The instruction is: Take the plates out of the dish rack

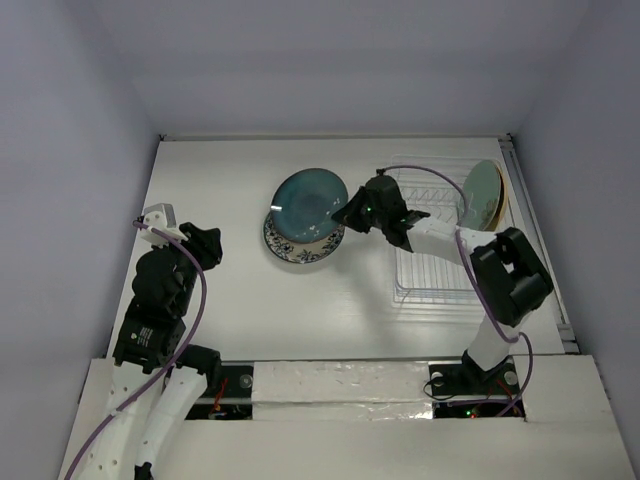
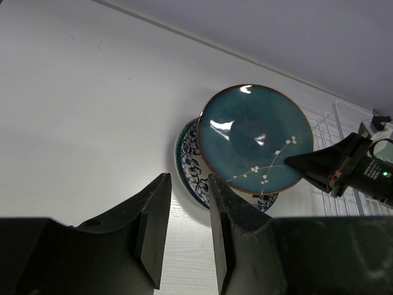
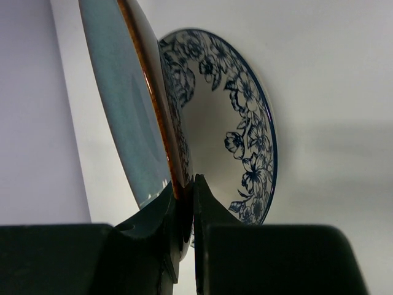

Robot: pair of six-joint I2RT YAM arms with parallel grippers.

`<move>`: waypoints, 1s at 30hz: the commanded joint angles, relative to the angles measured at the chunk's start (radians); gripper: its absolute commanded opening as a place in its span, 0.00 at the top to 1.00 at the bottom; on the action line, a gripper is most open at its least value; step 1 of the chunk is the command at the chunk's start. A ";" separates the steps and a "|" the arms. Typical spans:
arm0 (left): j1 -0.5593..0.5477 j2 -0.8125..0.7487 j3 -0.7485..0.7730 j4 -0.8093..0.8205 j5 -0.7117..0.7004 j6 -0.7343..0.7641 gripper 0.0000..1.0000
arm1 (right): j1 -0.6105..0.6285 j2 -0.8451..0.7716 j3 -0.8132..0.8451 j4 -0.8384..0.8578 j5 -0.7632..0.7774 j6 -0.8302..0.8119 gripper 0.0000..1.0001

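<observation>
Gripping the rim of the dark teal plate (image 1: 308,203), the right gripper (image 1: 350,213) holds it tilted over the blue floral plate (image 1: 300,250), which lies on the table (image 1: 230,300) left of the dish rack (image 1: 430,270). Two pale plates (image 1: 482,195) stand in the rack's far right corner. The left gripper (image 1: 205,244), at the left, has fingers slightly apart, empty.

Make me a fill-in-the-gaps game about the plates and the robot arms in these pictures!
1. The right gripper grips the glossy dark teal round plate, tilted over the white round plate painted with blue ____.
2. The left gripper holds ____.
3. In the clear wire dish rack stand ____ plates.
Missing words: flowers; nothing; two.
</observation>
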 commanded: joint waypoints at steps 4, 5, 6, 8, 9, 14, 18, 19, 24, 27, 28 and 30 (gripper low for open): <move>-0.006 -0.004 -0.010 0.046 0.008 0.013 0.72 | 0.064 0.020 0.019 0.251 -0.040 0.075 0.99; -0.006 -0.005 -0.010 0.046 0.008 0.012 0.72 | 0.064 0.025 0.016 0.251 -0.039 0.075 0.98; -0.006 -0.007 -0.010 0.048 0.009 0.013 0.72 | 0.064 0.025 0.010 0.249 -0.034 0.079 0.96; -0.006 -0.007 -0.010 0.048 0.008 0.013 0.72 | 0.073 0.024 -0.006 0.246 -0.032 0.079 0.92; -0.006 -0.007 -0.010 0.046 0.008 0.012 0.72 | 0.073 0.025 -0.009 0.239 -0.032 0.078 0.88; -0.006 -0.012 -0.010 0.048 0.009 0.012 0.72 | 0.084 0.021 -0.013 0.141 -0.010 0.034 0.65; -0.006 -0.012 -0.010 0.048 0.009 0.012 0.72 | 0.093 0.007 -0.003 0.044 0.023 -0.032 0.35; -0.006 -0.013 -0.010 0.048 0.008 0.010 0.72 | 0.093 0.004 0.001 0.006 0.035 -0.057 0.31; -0.006 -0.018 -0.010 0.048 0.008 0.010 0.72 | 0.112 -0.016 0.028 -0.114 0.064 -0.143 0.15; -0.006 -0.019 -0.010 0.048 0.008 0.012 0.72 | 0.121 -0.036 0.065 -0.233 0.122 -0.235 0.10; -0.006 -0.019 -0.010 0.048 0.006 0.010 0.72 | 0.121 -0.044 0.074 -0.282 0.130 -0.250 0.10; -0.006 -0.021 -0.010 0.048 0.008 0.012 0.72 | 0.121 -0.076 0.076 -0.323 0.147 -0.284 0.09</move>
